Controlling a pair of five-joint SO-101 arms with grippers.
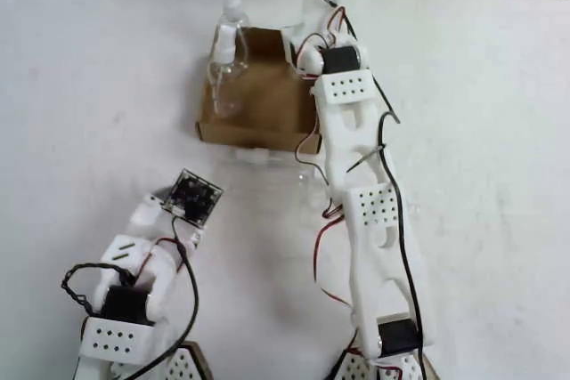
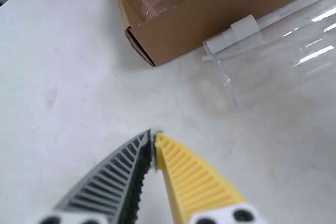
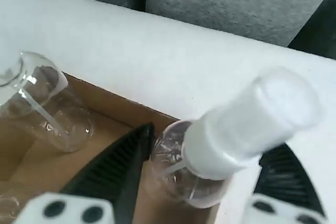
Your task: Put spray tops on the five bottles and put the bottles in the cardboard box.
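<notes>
Past halfway, I reckon: capped bottles stand by the cardboard box's left wall, my right claw clamps a spray-topped bottle over its far right corner, and my left claw, closed on nothing, faces a loose bottle on the table beside the box's near wall.
</notes>
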